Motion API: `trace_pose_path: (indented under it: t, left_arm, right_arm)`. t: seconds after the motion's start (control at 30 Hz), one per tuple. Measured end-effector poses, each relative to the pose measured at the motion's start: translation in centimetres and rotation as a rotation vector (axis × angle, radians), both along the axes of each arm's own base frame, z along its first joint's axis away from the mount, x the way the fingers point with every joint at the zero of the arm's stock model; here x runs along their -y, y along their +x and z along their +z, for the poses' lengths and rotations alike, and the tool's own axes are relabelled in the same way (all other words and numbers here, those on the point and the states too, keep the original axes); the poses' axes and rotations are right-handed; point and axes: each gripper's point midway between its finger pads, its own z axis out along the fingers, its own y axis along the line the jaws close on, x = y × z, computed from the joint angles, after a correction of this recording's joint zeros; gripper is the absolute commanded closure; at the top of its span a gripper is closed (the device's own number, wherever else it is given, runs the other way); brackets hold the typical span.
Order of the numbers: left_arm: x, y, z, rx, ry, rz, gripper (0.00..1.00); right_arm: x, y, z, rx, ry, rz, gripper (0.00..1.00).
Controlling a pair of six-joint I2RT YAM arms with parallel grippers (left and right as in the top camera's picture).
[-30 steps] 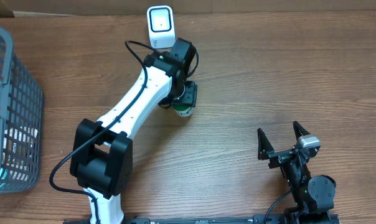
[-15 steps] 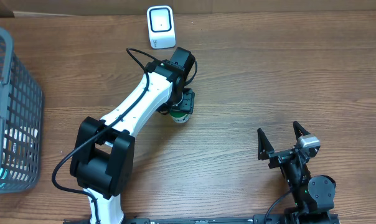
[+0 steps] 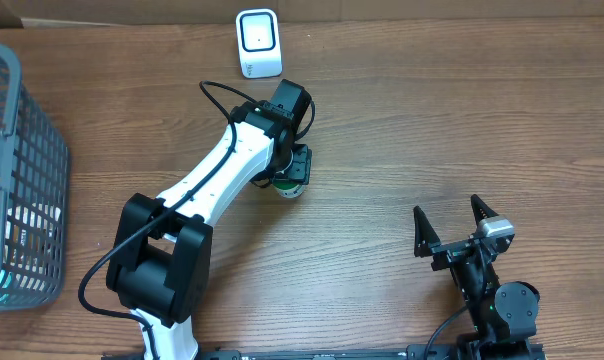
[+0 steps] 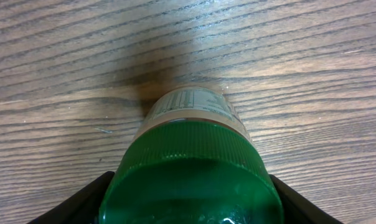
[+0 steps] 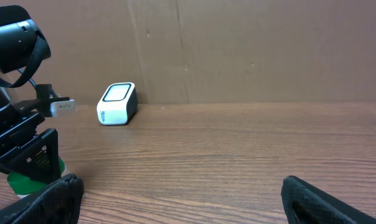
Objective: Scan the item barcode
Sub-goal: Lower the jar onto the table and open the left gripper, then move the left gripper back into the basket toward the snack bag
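- At the left gripper [image 4: 188, 198], seen from the wrist: the jaws are clamped on the green cap [image 4: 188, 165] of a small bottle [image 4: 194, 111], with a dark finger at each side.
- The cap is ribbed hard plastic, so a firm bite is expected with little slip.
- The body is rounded, with a pale printed label. It is judged light, stiff and not fragile.
- A hold at the cap is judged best, since the label is left bare for reading.
- The bottle is held over the wood-grain table [image 3: 432, 120], near the white scanner [image 3: 258, 42]. Base contact cannot be told.
- The right gripper [image 3: 452, 222] is spread wide, empty and well apart.
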Motion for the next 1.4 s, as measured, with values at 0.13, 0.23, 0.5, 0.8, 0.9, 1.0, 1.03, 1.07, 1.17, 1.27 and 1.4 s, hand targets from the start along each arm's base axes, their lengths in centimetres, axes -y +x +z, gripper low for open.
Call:
trace_pose_path:
  t: [0.13, 0.23, 0.5, 0.8, 0.9, 1.0, 1.03, 1.07, 1.17, 1.27, 1.4]
  left_arm:
    - [0.0, -0.4, -0.4, -0.015, -0.004, 0.001, 0.16]
    - [-0.2, -1.0, -1.2, -0.046, 0.004, 0.002, 0.13]
    - [0.6, 1.0, 2.6, -0.017, -0.018, 0.006, 0.11]
    - [-0.3, 5.0, 19.4, 0.227, -0.124, 0.029, 0.11]
    - [-2.2, 4.7, 24.0, 0.296, -0.145, 0.062, 0.11]
    - [-5.1, 3.8, 27.5, 0.342, -0.151, 0.117, 0.12]
    - [-6.3, 3.6, 28.6, 0.367, -0.155, 0.143, 0.12]
    - [-7.3, 3.6, 29.6, 0.394, -0.159, 0.162, 0.12]
    - [-10.7, 3.8, 31.8, 0.467, -0.161, 0.224, 0.11]
    - [-14.1, 3.4, 33.1, 0.505, -0.149, 0.294, 0.08]
    - [-19.1, 2.2, 34.9, 0.564, -0.124, 0.408, 0.01]
  right_arm:
    - [0.0, 0.0, 0.0, 0.0, 0.0, 0.0, 0.0]
    - [0.0, 0.0, 0.0, 0.0, 0.0, 0.0, 0.0]
    - [0.0, 0.0, 0.0, 0.0, 0.0, 0.0, 0.0]
    - [0.0, 0.0, 0.0, 0.0, 0.0, 0.0, 0.0]
    - [0.0, 0.0, 0.0, 0.0, 0.0, 0.0, 0.0]
    - [0.0, 0.0, 0.0, 0.001, 0.0, 0.0, 0.0]
    - [0.0, 0.0, 0.0, 0.0, 0.0, 0.0, 0.0]
    - [0.0, 0.0, 0.0, 0.0, 0.0, 0.0, 0.0]
    - [0.0, 0.0, 0.0, 0.0, -0.001, 0.0, 0.0]
    - [0.0, 0.0, 0.0, 0.0, 0.0, 0.0, 0.0]
    - [0.0, 0.0, 0.0, 0.0, 0.0, 0.0, 0.0]
